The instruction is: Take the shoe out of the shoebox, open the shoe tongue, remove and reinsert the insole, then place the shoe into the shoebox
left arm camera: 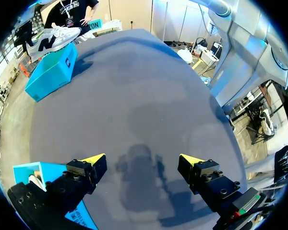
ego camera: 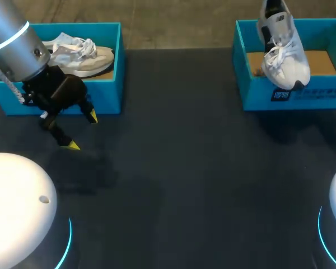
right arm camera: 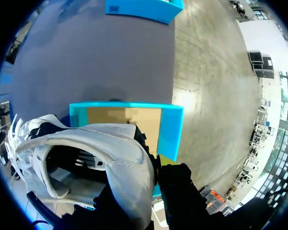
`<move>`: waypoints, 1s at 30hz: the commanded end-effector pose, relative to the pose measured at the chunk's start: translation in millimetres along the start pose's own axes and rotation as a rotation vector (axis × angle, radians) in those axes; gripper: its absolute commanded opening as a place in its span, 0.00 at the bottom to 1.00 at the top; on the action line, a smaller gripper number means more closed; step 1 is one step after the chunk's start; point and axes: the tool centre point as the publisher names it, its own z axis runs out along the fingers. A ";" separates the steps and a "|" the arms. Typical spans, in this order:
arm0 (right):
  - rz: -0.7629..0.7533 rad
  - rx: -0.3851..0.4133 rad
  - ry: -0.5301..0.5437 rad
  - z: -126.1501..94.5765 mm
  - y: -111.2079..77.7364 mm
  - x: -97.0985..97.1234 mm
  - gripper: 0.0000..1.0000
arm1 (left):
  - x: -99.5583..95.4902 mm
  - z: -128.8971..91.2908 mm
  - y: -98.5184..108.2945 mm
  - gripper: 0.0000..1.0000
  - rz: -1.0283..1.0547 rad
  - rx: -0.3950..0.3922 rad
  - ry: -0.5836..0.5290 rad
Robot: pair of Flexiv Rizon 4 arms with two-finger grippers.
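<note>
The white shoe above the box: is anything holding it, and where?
The right end effector pinches the white shoe by the rim of its heel. The left end effector is open, holding nothing.

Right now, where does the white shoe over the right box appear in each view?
Head view: white shoe at the upper right, over the blue box.
Left wrist view: far across the table, above the same box.
Right wrist view: in the right pincer, box beyond it.
Shared landmark: the blue box.
</note>
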 end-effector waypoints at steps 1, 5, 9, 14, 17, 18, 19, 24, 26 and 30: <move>0.004 -0.018 0.004 2.6 -13.2 -0.5 0.00 | 0.9 -0.5 -0.2 1.00 0.000 -0.002 0.000; 0.004 -0.018 0.004 2.6 -13.2 -0.5 0.00 | 0.9 -0.5 -0.2 1.00 0.000 -0.002 0.000; 0.004 -0.018 0.004 2.6 -13.2 -0.5 0.00 | 0.9 -0.5 -0.2 1.00 0.000 -0.002 0.000; 0.040 -0.071 0.032 7.2 -18.6 -4.5 0.00 | 0.9 -0.5 -0.2 1.00 0.000 -0.002 0.000; 0.109 -0.097 0.069 20.9 -37.8 -17.7 0.00 | 0.9 -0.5 -0.2 1.00 0.000 -0.002 0.000; 0.120 -0.096 0.074 23.4 -42.0 -20.4 0.00 | 0.9 -0.5 -0.2 1.00 0.000 -0.002 0.000; 0.128 -0.087 0.085 27.8 -48.3 -24.7 0.00 | 0.9 -0.5 -0.2 1.00 0.000 -0.002 0.000; 0.144 -0.084 0.099 35.3 -65.4 -36.2 0.00 | 0.9 -0.5 -0.2 1.00 0.000 -0.002 0.000; 0.169 -0.056 0.099 35.7 -70.5 -40.1 0.00 | 0.9 -0.5 -0.2 1.00 0.000 -0.002 0.000; 0.229 -0.034 0.106 35.6 -83.1 -43.9 0.00 | 0.9 -0.5 -0.2 1.00 0.000 -0.002 0.000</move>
